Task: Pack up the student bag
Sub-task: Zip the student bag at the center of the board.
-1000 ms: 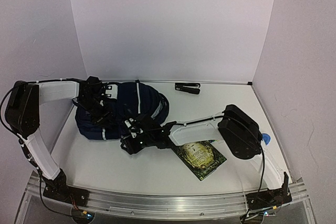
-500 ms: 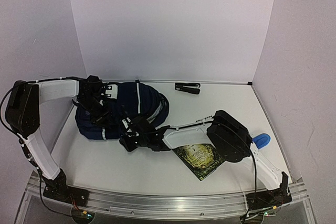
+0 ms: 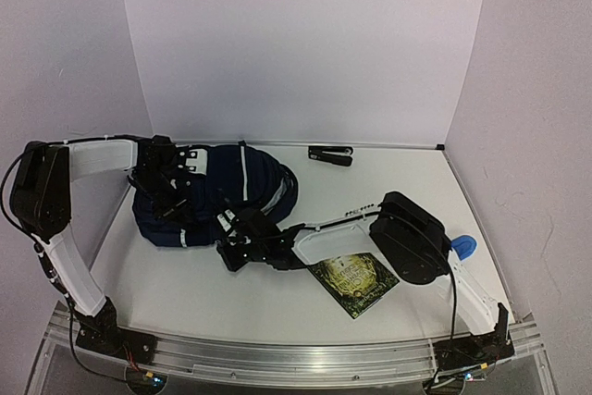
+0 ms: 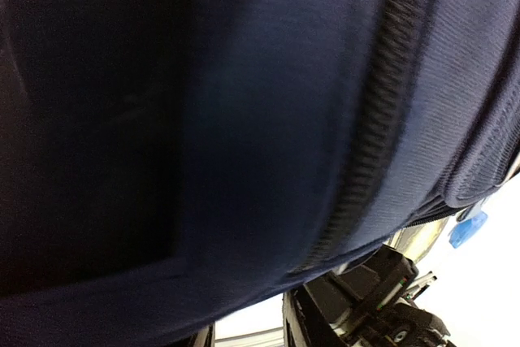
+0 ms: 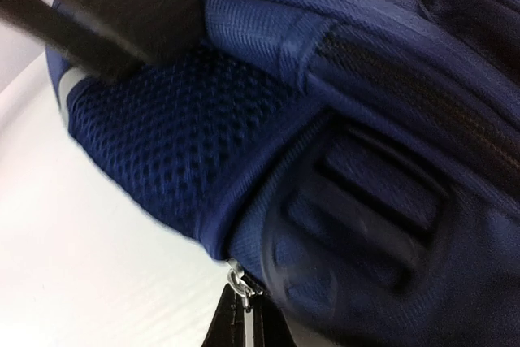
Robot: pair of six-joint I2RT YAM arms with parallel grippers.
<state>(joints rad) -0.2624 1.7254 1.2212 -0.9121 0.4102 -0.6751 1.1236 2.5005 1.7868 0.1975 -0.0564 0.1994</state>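
The student bag [image 3: 231, 190] is lying on its side on the table [image 3: 277, 307], a navy mound with thin white stripes, and both arms are reaching in to it. The left gripper [image 3: 170, 191] is pressing into the bag's left end; from above its jaws are sinking out of sight among the folds. Its own camera is showing mostly dark blue cloth and a zip track [image 4: 382, 119] running down it, so I cannot tell how far it is open or whether it has hold of anything. The right gripper [image 3: 229, 245] is sitting against the bag's near edge, the side facing the arm bases. In its wrist view the fingertips [image 5: 231, 329] are pinching together with no gap between them, directly under a small silver zip ring [image 5: 236, 278] at the foot of a blue mesh panel [image 5: 162, 144] — whether a pull tab is caught between them is not showing. The left gripper's black fingers are reaching in above that mesh. A green and gold book [image 3: 356, 279] is lying near the bag's near right corner, partly under the right arm. A small black clip-like object [image 3: 330, 154] is resting just past the bag's far right end, and a blue object [image 3: 465, 247] is peeking out well to the bag's right.
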